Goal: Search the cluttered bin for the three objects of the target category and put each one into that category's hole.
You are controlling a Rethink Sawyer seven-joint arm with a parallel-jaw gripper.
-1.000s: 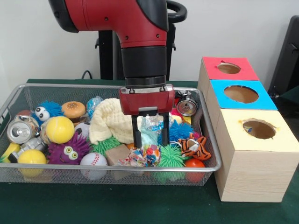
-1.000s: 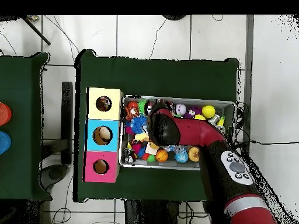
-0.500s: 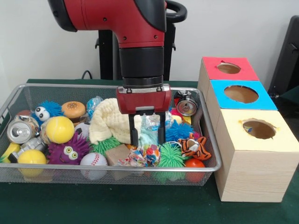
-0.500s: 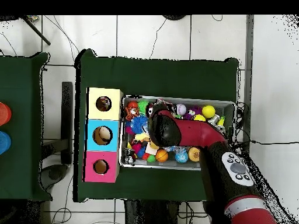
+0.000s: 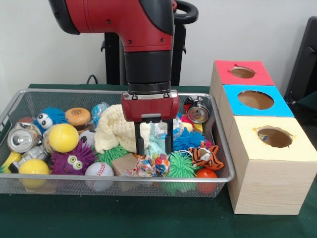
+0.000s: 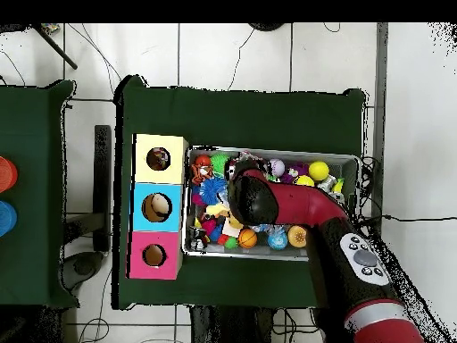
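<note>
Wire mesh bin point(image 5: 225, 163) is packed with toys; three boxes with holes stand just beside it, yellow-topped box point(image 5: 274, 136) nearest, blue-topped box point(image 5: 256, 100) in the middle, red-topped box point(image 5: 242, 72) farthest. The target category is not stated, so the task's thing cannot be identified with certainty.

Gripper point(image 5: 154, 145) is held above the bin's middle, its two dark fingers point(image 5: 140, 144) spread, and a crinkly clear wrapper point(image 5: 159, 130) over a pale blue item is seen between them. It is not pinched.

Risks judged: the light, slippery wrapper may slide out; the cream knitted cloth point(image 5: 115, 130) touching the left finger may be snagged and dragged; the green spiky ball point(image 5: 181, 166) and tiger toy point(image 5: 206, 155) close by may be disturbed
</note>
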